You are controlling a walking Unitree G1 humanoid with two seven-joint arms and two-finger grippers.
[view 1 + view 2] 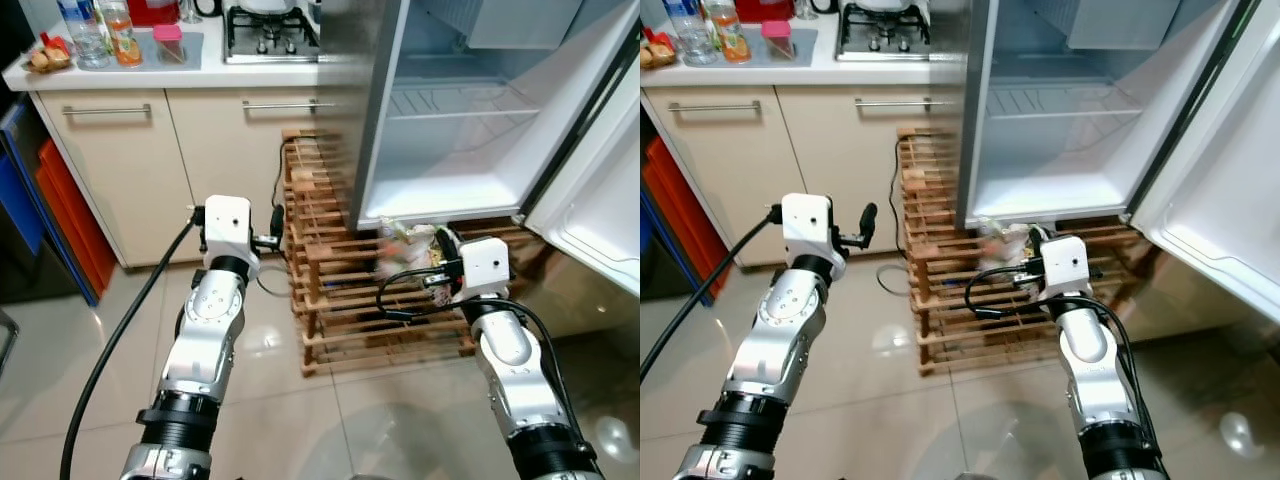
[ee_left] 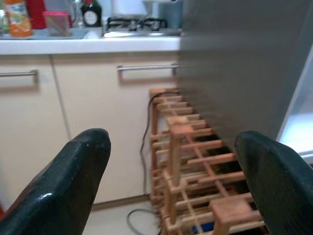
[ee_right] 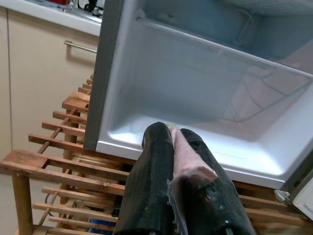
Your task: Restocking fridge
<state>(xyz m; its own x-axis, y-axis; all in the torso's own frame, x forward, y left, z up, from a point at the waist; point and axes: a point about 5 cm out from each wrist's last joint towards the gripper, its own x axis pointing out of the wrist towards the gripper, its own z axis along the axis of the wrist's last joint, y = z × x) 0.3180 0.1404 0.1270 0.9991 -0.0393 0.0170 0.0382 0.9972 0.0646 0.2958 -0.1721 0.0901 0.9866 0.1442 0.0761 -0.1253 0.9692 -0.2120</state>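
The fridge stands open in the upper right of the frame, its door swung out to the far right and its white shelves bare. It sits on a slatted wooden rack that fills the centre of the picture, with a black cable trailing down behind it. The right gripper is at lower centre-right, just in front of the rack and below the fridge's bottom lip, its two black fingers pinched together on a clear, crinkly packet with colourful contents; the packet shows as a blur at the fingertips in the head views, and what it contains cannot be made out. It is still outside the fridge, held near the open lower edge. The left gripper is raised at centre-left, pointing toward the rack and the cream cabinet doors, with its fingers spread wide apart and nothing between them. Along the top of the frame runs a white counter carrying a gas hob, a grey tray with bottles and a pink-lidded tub. The floor is glossy beige tile, and blue and orange panels lean at the left edge.
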